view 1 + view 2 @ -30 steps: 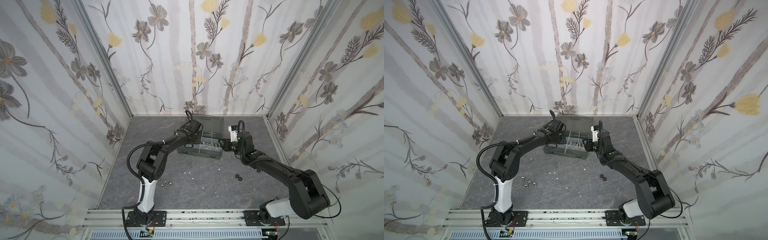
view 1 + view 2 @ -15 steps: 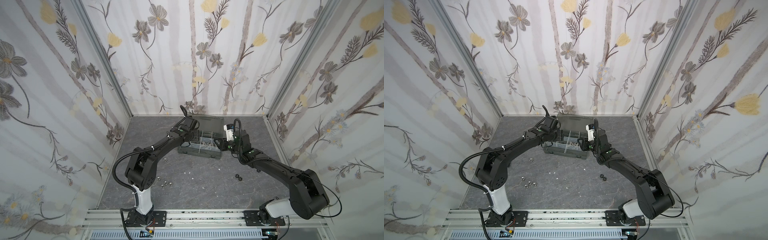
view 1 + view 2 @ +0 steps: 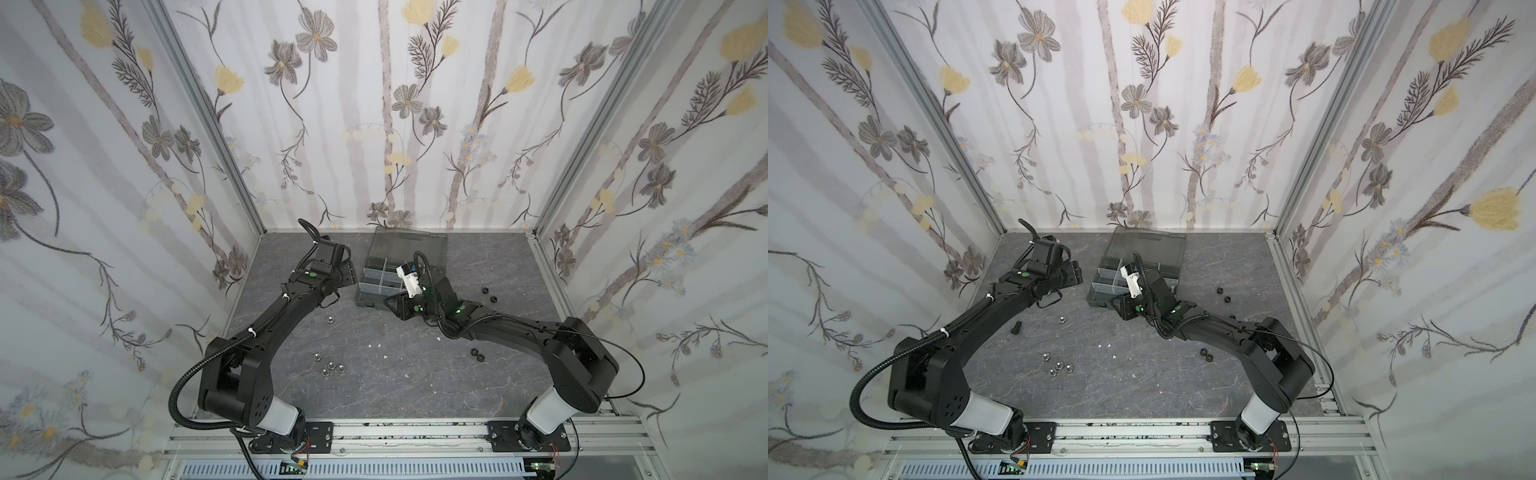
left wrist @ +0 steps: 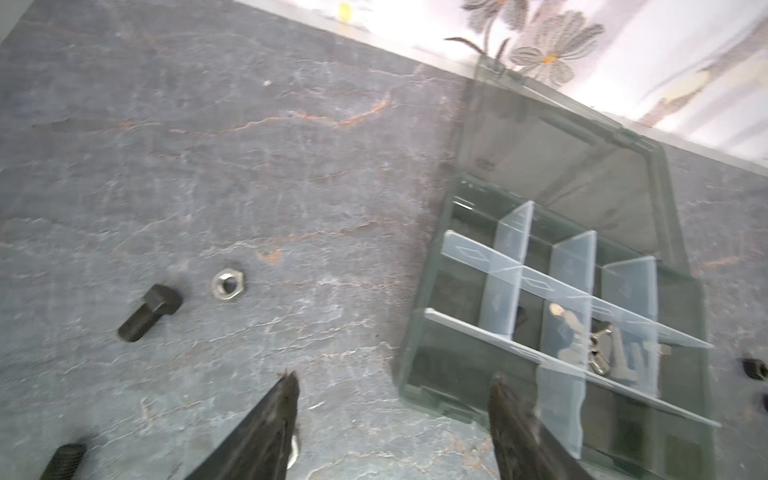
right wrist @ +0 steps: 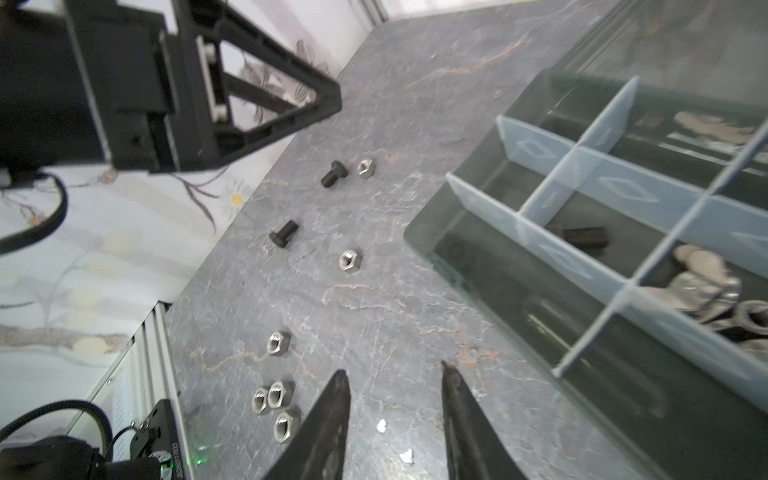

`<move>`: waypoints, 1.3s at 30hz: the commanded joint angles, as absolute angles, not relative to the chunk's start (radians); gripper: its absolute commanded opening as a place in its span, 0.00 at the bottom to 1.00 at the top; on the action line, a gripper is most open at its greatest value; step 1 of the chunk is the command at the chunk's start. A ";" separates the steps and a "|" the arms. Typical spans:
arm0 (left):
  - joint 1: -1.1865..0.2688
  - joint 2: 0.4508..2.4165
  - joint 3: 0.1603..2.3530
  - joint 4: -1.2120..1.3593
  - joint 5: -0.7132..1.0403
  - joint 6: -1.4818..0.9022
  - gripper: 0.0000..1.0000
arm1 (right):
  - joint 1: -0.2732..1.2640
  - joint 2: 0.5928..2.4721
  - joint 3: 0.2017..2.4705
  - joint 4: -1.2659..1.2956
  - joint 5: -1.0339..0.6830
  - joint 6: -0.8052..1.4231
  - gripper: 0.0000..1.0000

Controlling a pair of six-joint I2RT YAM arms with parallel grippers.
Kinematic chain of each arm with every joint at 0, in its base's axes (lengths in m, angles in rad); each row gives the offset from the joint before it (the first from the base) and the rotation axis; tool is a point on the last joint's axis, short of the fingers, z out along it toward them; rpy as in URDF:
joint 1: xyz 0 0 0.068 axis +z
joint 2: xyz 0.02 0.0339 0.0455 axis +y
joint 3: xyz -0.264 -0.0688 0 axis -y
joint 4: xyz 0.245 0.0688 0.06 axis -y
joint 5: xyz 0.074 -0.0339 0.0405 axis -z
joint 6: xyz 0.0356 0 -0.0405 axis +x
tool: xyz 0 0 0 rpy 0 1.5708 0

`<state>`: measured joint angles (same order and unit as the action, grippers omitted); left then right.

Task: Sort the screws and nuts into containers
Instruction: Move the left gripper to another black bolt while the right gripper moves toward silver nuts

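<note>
**Grey table (image 3: 374, 399), more to sort**

Nuts (image 3: 331, 365) and black screws (image 4: 149, 311) lie loose up front. Right gripper (image 5: 393, 370) is open, empty. Left gripper (image 4: 395, 380) has just opened and left the containers (image 3: 370, 300) at the back: one piece likely dropped in.

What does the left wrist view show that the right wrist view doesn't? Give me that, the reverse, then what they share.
Left wrist only: black nuts on the table past the organizer case.
Right wrist only: a cluster of silver nuts, white flecks, and the right gripper, jaws open and empty.
Both: the case with wing nuts in one compartment, two black bolts, a lone silver nut beside one bolt, and the left gripper, jaws open.
</note>
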<state>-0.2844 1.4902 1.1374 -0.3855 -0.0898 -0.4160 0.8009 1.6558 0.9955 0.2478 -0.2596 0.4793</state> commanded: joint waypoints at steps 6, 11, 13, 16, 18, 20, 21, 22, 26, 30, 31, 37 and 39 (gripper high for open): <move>-0.093 1.537 1.102 -0.374 -0.091 -0.388 0.68 | 0.855 1.672 0.868 0.505 -0.286 0.578 0.38; -0.015 1.615 1.093 -0.353 -0.133 -0.347 0.58 | 0.872 1.663 0.808 0.580 -0.295 0.603 0.38; 0.009 1.644 1.088 -0.341 -0.121 -0.336 0.57 | 0.874 1.655 0.787 0.599 -0.298 0.620 0.38; 0.025 1.685 1.089 -0.302 -0.142 -0.279 0.56 | 0.877 1.643 0.761 0.633 -0.328 0.636 0.38; 0.031 1.715 1.088 -0.281 -0.165 -0.241 0.55 | 0.878 1.635 0.716 0.656 -0.324 0.638 0.38; 0.042 1.749 1.086 -0.266 -0.163 -0.208 0.53 | 0.878 1.631 0.699 0.683 -0.334 0.655 0.38; 0.046 1.760 1.087 -0.260 -0.163 -0.190 0.52 | 0.878 1.633 0.700 0.693 -0.347 0.662 0.38; 0.049 1.767 1.088 -0.255 -0.165 -0.176 0.51 | 0.878 1.633 0.703 0.691 -0.355 0.661 0.39; 0.060 1.791 1.099 -0.249 -0.179 -0.127 0.50 | 0.876 1.624 0.689 0.709 -0.357 0.670 0.39; 0.079 1.809 1.103 -0.241 -0.169 -0.099 0.50 | 0.876 1.630 0.693 0.708 -0.362 0.673 0.39; 0.081 1.810 1.100 -0.234 -0.158 -0.092 0.50 | 0.876 1.631 0.693 0.706 -0.364 0.674 0.39; 0.081 1.787 1.057 -0.194 -0.127 -0.053 0.54 | 0.871 1.639 0.694 0.702 -0.367 0.674 0.39; 0.082 1.775 1.037 -0.179 -0.113 -0.045 0.56 | 0.870 1.642 0.695 0.702 -0.370 0.676 0.39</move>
<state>0.0792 1.7947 1.0561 -0.2226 -0.1345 -0.0803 0.8715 1.6363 0.6937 0.6624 -0.3569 0.6651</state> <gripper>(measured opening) 0.550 0.390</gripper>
